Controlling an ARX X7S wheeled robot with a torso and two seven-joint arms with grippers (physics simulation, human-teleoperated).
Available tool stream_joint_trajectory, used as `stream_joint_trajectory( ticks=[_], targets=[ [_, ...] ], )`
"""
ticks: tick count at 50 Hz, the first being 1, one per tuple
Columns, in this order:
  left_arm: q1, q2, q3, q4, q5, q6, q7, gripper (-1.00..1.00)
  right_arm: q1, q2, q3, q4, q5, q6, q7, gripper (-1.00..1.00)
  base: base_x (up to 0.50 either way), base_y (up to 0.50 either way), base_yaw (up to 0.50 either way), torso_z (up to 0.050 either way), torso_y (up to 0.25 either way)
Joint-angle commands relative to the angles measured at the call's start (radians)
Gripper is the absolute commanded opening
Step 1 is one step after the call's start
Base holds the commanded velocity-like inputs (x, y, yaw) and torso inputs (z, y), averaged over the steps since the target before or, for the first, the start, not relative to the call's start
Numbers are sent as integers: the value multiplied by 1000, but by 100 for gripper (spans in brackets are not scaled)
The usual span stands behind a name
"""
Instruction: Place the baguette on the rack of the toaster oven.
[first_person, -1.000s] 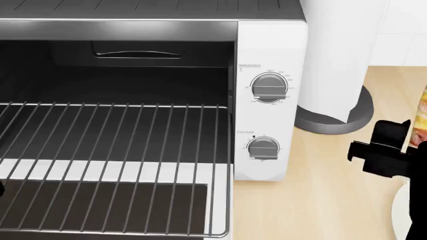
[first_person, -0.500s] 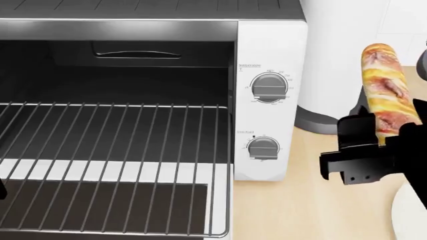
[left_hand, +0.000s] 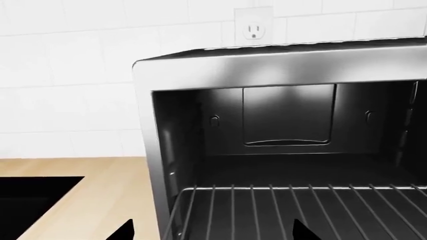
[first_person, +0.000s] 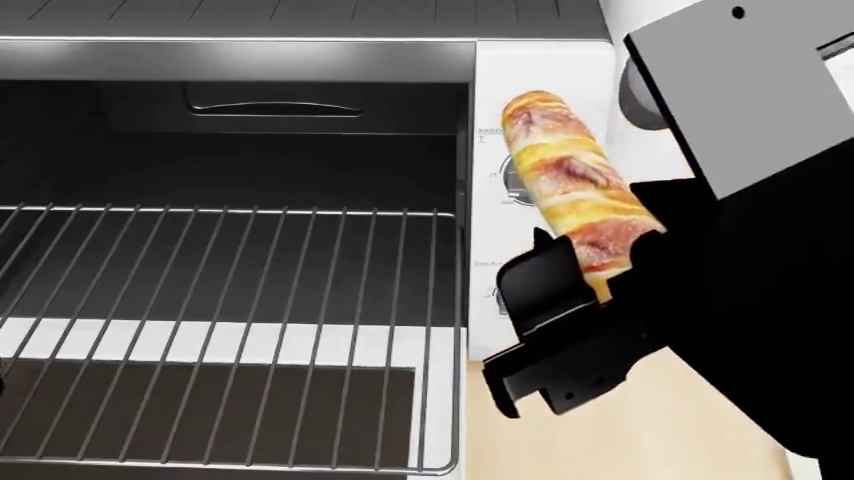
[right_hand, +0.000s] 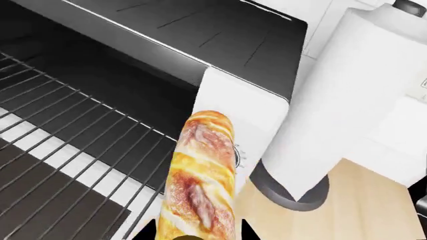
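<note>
My right gripper (first_person: 601, 290) is shut on the baguette (first_person: 571, 190), a golden loaf with reddish slashes, and holds it up in front of the toaster oven's (first_person: 541, 80) white knob panel. The loaf also fills the right wrist view (right_hand: 200, 180), pointing toward the oven (right_hand: 227, 95). The rack (first_person: 227, 330) is slid out of the open dark cavity, to the left of the loaf; it shows too in the right wrist view (right_hand: 73, 145). My left gripper (left_hand: 210, 235) is open and empty, facing the oven's left front corner (left_hand: 153, 150) above the rack (left_hand: 300, 210).
A white paper-towel roll on a dark round base (right_hand: 353, 100) stands right of the oven. The open glass door (first_person: 200, 410) lies under the rack. A wall outlet (left_hand: 253, 30) sits behind the oven. Wooden counter (left_hand: 87, 200) lies left of the oven, with a black recess (left_hand: 27, 205).
My right arm has swung left and nearer, carrying the baguette from the right edge to in front of the oven's knob panel. The oven and rack have not moved.
</note>
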Motion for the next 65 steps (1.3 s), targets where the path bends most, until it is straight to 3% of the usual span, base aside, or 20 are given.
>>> stream_joint_trajectory(
  ticks=[1, 28, 41, 65],
  targets=[
    [4, -12, -26, 8, -25, -3, -13, 100, 122, -124, -108, 63, 27, 10, -38, -100, 0, 0, 0, 0, 0],
    [24, -17, -109, 9, -113, -3, -59, 100, 39, -369, -46, 210, -286, 80, -277, -100, 0, 0, 0, 0, 0],
    [45, -50, -87, 34, -82, 13, -20, 100, 30, -467, -57, 298, -442, 75, -428, -100, 0, 0, 0, 0, 1],
    [39, -72, -100, 49, -102, 28, -19, 100, -10, -477, -123, 297, -501, 32, -515, -100, 0, 0, 0, 0, 0]
  ],
)
